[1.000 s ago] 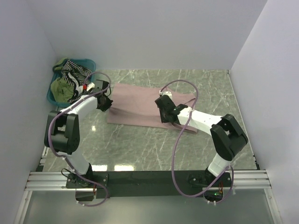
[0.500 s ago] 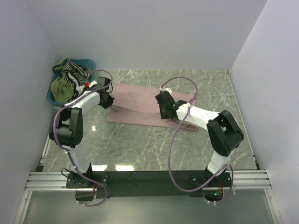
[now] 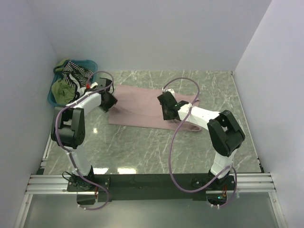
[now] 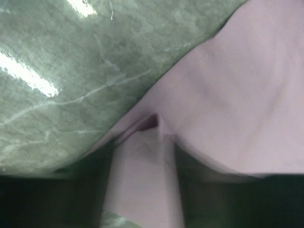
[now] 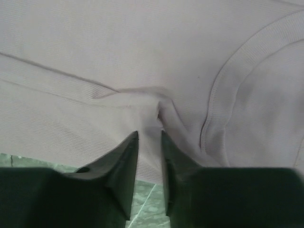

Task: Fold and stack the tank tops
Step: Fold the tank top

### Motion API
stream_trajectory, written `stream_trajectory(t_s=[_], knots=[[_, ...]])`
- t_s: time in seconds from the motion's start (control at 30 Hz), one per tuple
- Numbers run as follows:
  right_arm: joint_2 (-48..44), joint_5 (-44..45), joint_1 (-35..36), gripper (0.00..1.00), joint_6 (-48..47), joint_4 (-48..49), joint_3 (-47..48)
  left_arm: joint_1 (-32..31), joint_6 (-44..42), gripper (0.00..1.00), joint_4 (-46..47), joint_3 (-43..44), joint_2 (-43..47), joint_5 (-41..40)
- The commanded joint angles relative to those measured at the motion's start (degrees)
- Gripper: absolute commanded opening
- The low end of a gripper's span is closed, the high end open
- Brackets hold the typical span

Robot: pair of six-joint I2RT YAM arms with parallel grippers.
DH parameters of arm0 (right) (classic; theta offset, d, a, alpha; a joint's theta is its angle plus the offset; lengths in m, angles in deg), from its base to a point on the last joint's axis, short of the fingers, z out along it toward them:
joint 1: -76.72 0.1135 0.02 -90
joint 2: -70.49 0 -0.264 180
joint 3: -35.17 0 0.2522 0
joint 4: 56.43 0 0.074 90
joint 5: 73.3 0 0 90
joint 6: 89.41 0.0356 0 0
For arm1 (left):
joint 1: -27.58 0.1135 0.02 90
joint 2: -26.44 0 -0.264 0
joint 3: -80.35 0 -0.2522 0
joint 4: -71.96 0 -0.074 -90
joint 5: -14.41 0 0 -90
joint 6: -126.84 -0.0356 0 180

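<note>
The dusty pink tank top [image 3: 140, 108] lies flat across the far middle of the marble table [image 3: 142, 147]. My left gripper [image 3: 110, 100] is down at its left edge. In the left wrist view the jaws [image 4: 142, 159] stand apart, with a raised fold of pink cloth [image 4: 228, 95] lying between them. My right gripper [image 3: 167, 110] rests on the top's middle. Its fingers [image 5: 124, 156] are slightly parted over a small pucker in the pink fabric [image 5: 142, 47]. The striped tank top [image 3: 77, 71] and the olive one [image 3: 61, 89] sit in the basket.
The teal basket [image 3: 51, 99] stands at the far left corner against the wall. White walls close the table on the left, far and right sides. Purple cables [image 3: 176, 142] loop above both arms. Bare green marble [image 4: 71, 57] borders the pink cloth on the left.
Both grippers have gone from shut to parted on the pink top. Both arms have edged a little toward the far side; the cloth lies about where it was.
</note>
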Motion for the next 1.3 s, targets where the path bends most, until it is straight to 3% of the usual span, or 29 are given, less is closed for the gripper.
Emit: stream_trajectory(t_s=[0.0,0.1,0.2,0.33,0.47,0.53,0.67,0.83,0.97,1.07,1.17,1.27], knots=[[0.4,1.6,-0.8,0.35,-0.5,1.4,3.7,0.8,0.4,0.68,2.0,0.9,1.4,0.4],[0.3,2.6,-0.9,0.43,-0.4,1.1,5.4,1.1,-0.5,0.88,3.0,0.5,3.5,-0.1],[-0.1,4.2,-1.1,0.45,-0.2,-0.2,7.5,1.2,-1.5,0.93,2.3,0.3,6.8,-1.7],[-3.2,4.5,-1.1,0.46,2.5,-1.4,6.2,1.1,-2.0,0.89,-0.5,-3.3,12.2,-3.8],[-4.9,5.3,-1.6,0.47,7.0,-0.6,2.3,1.1,-1.6,0.72,3.0,-13.8,16.9,-1.0],[-4.0,4.1,-3.1,0.47,7.6,-0.8,2.8,1.1,-1.6,0.69,4.1,-14.1,16.5,0.9],[-3.0,-0.2,-11.8,0.47,8.2,0.1,6.0,1.1,-3.8,0.70,6.6,-3.8,12.1,3.5],[6.2,-6.2,-17.3,0.46,7.0,-0.3,18.1,1.4,-13.8,0.75,8.9,11.7,-3.9,-1.5],[12.9,-15.7,-19.1,0.43,7.2,1.9,25.6,2.5,-19.4,0.73,8.1,24.8,-15.0,3.1],[17.8,-20.2,-19.3,0.44,8.3,3.0,32.8,3.3,-23.2,0.73,11.1,29.5,-20.3,9.0],[23.6,-23.5,-19.2,0.44,8.4,2.5,39.3,4.0,-25.5,0.72,8.3,35.0,-25.2,9.1],[26.7,-24.0,-19.4,0.45,7.8,3.4,41.8,5.2,-26.5,0.72,9.9,35.0,-26.0,10.6]])
